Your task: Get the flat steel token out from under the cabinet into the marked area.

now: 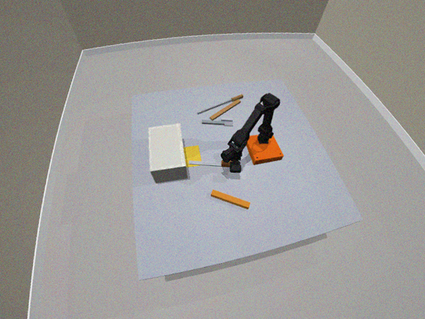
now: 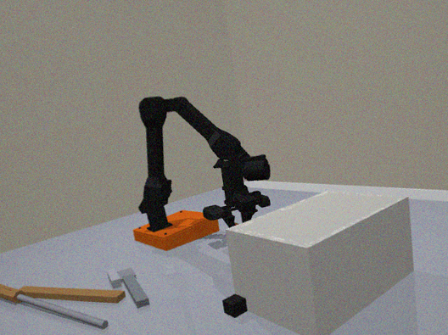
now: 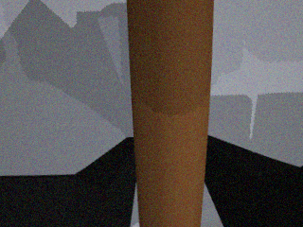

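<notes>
The white cabinet stands on the table. The yellow marked area lies along its front. My gripper is shut on the wooden handle of a thin metal rod tool. The rod points from the gripper toward the cabinet, across the marked area's lower part in the top view. Its far end is at the cabinet's front edge; whether it reaches beneath is unclear. The steel token is not visible in any view, and the vent slots are hidden.
An orange bar lies to one side. On the other side lie a handled rod, a wooden stick and a grey forked piece. A black cube is beside the cabinet.
</notes>
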You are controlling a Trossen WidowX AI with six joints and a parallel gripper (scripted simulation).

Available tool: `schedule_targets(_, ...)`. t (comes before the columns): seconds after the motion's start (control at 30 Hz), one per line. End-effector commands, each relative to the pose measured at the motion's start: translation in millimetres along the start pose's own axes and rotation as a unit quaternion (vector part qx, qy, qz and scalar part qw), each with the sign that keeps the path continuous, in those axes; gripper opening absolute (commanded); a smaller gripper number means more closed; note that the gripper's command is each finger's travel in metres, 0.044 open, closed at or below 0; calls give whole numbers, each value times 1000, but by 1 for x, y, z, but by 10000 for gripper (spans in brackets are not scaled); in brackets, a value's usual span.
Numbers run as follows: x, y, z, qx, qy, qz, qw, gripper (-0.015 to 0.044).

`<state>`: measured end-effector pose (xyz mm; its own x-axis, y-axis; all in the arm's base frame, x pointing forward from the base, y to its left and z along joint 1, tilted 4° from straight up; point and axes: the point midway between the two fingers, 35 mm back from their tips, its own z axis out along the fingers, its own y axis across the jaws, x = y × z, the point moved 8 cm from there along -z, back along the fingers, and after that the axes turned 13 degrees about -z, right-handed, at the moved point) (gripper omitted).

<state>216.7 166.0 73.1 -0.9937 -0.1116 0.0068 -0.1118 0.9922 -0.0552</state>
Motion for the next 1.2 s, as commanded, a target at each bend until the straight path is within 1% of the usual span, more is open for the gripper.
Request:
schedule_targets(0.0, 0, 0, 0, 0, 0, 0, 1000, 105)
schedule_targets(0.1, 0, 0, 0, 0, 0, 0, 1000, 184)
schedule_targets(0.13, 0, 0, 0, 0, 0, 0, 1000, 200)
schedule_targets(0.3, 0, 0, 0, 0, 0, 0, 1000, 200)
schedule_targets(0.4, 0, 0, 0, -2, 0, 0, 1000, 270)
schedule_targets(1.03, 4, 0, 4, -2, 0, 0, 1000, 270)
schedule_targets(1.17, 1, 1, 1, -2, -4, -1, 1000, 165)
